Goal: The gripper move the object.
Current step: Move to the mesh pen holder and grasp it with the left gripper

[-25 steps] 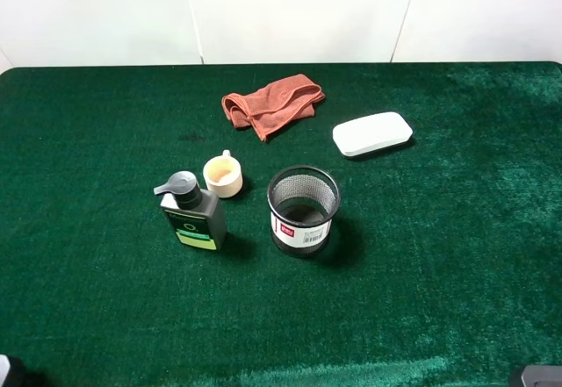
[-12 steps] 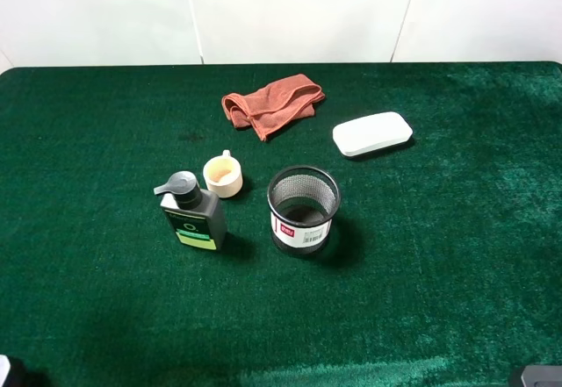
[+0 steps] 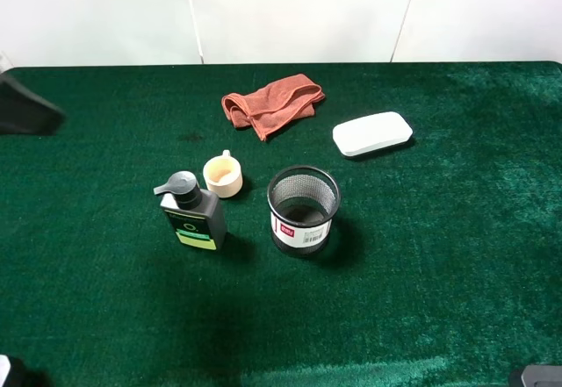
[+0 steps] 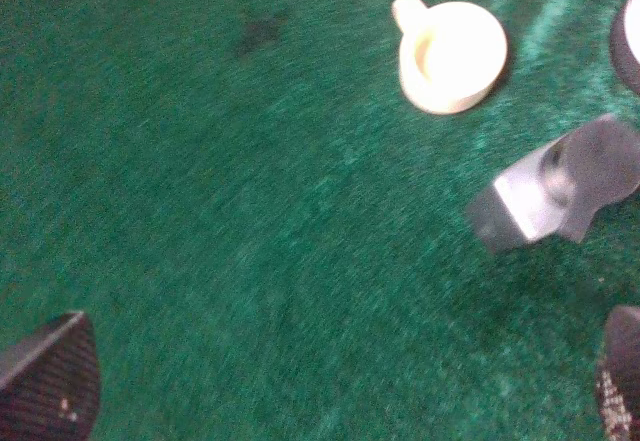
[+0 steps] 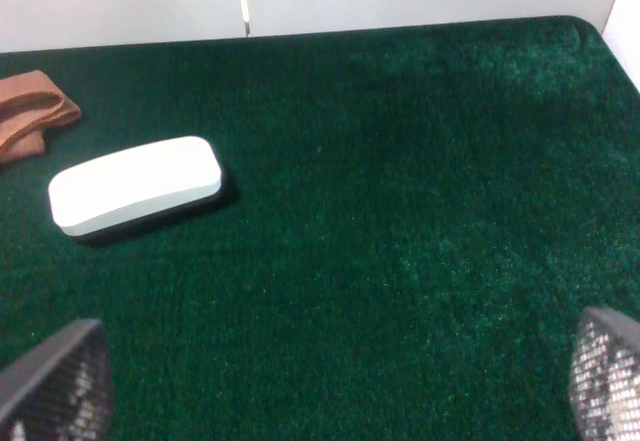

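- Exterior high: the pen cup [image 3: 303, 210] is standing upright in the middle of the table [image 3: 439, 273], just right of the bottle [image 3: 193, 218].
- Left wrist: the left gripper [image 4: 330, 386] is hanging with jaws spread wide, empty, near the cream cup [image 4: 452, 54].
- Right wrist: the right gripper [image 5: 330, 381] is gaping too, holding nothing, near the white case [image 5: 135, 184].
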